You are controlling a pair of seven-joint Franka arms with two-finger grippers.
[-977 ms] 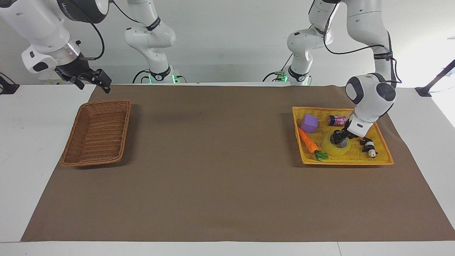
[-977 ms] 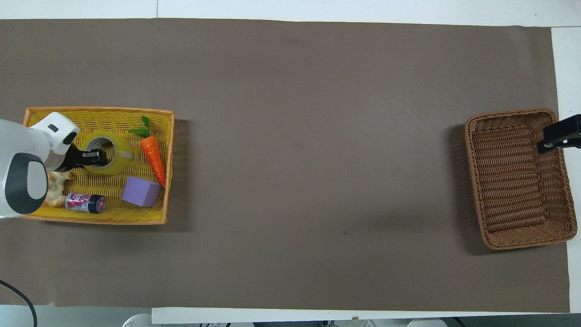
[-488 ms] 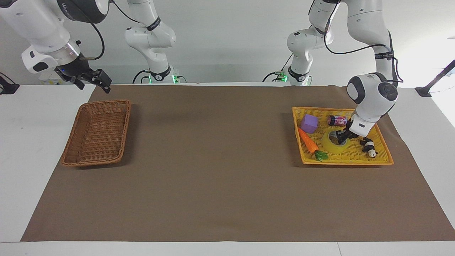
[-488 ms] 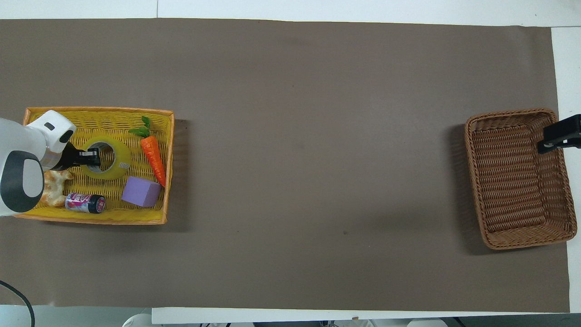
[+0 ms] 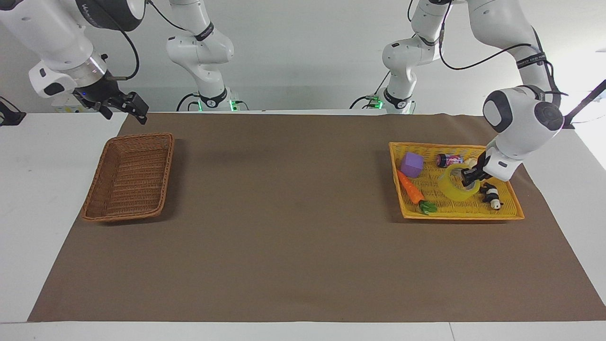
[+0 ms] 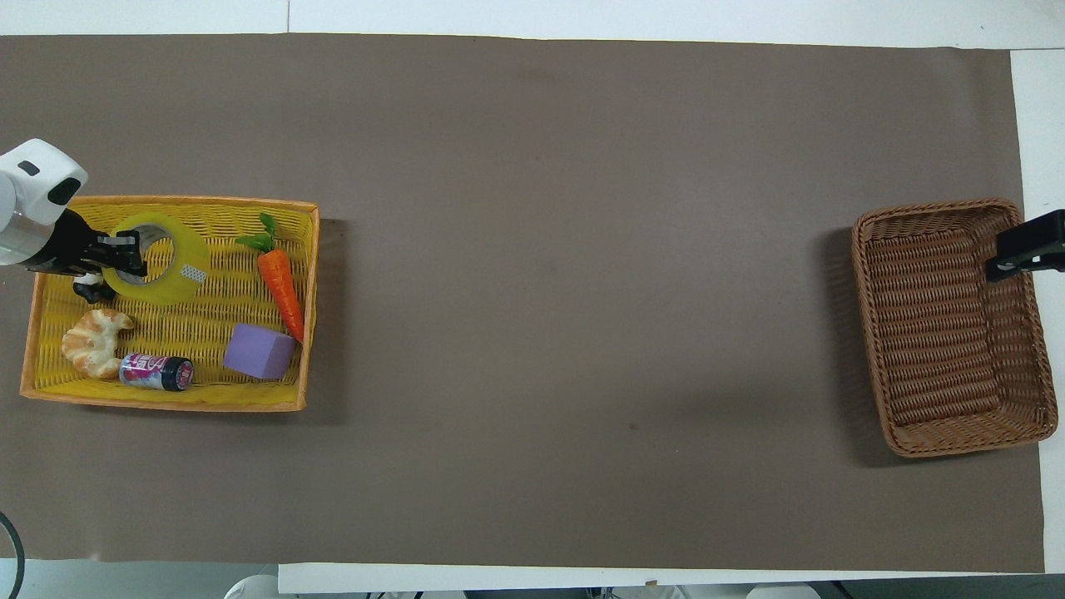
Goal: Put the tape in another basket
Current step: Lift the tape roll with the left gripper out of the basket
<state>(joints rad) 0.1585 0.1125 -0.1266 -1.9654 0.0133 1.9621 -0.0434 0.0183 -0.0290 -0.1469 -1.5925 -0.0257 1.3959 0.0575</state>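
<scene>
The tape [image 5: 452, 190], a translucent yellow roll, hangs tilted in my left gripper [image 5: 468, 179], just above the floor of the yellow mesh tray [image 5: 454, 216]. The gripper is shut on the roll's wall, one finger inside the core. In the overhead view the tape [image 6: 179, 268] and the left gripper [image 6: 125, 254] are over the tray's [image 6: 166, 402] part farther from the robots. The brown wicker basket [image 5: 142, 136] stands empty at the right arm's end of the table [image 6: 932, 208]. My right gripper [image 5: 125, 110] waits open above that basket's edge [image 6: 1027, 249].
The tray also holds a purple cube [image 5: 412, 164], a toy carrot [image 5: 410, 187], a small can [image 5: 449, 160], a croissant [image 6: 96, 343] and a small black-and-white figure [image 5: 491, 195]. Brown mat spans between tray and basket.
My left gripper has closed on the tape's wall, lifted it off the tray floor and carried it toward the left arm's end of the tray. The right arm has not moved.
</scene>
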